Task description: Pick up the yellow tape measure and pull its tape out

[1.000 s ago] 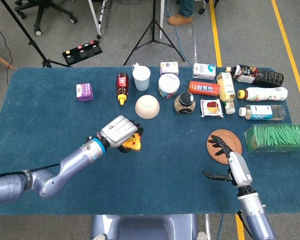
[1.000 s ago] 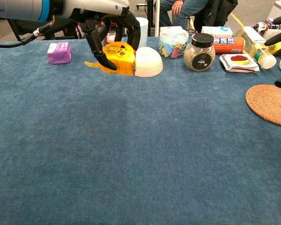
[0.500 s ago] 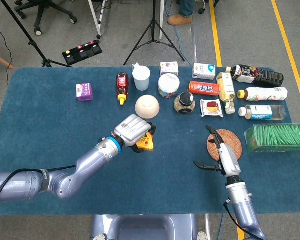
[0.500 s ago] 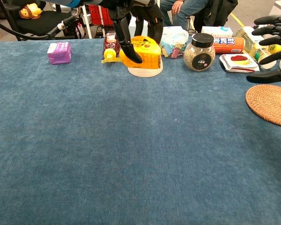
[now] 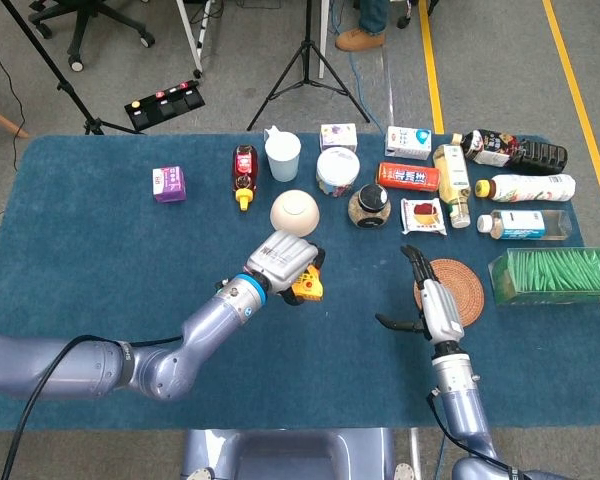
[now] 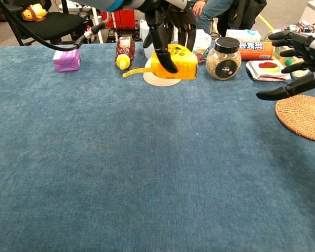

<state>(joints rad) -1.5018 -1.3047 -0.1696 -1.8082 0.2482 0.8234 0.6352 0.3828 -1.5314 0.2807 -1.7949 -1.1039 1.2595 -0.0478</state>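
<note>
the yellow tape measure was held clear of the table by the left hand, fingers wrapped over its top and front, in front of the white bowl in the chest view. compared with a second ago, when the case was just being gripped low near the cloth further to the robot's left, it was lifted and carried toward the middle of the blue table. so the pick-up part was judged done. a short yellow strip was seen sticking out of the case's left side, pointing away from the right hand; whether that was the tape end or a strap could not be told. the right hand was empty, fingers spread, thumb extended, and was brought in from beside the woven coaster toward centre over the same second. it was well apart from the tape measure, with the glass jar between them in the chest view. pull-out was judged not started: the tape tab had not been reached, and the gap between the hands was yet to be closed.
</note>
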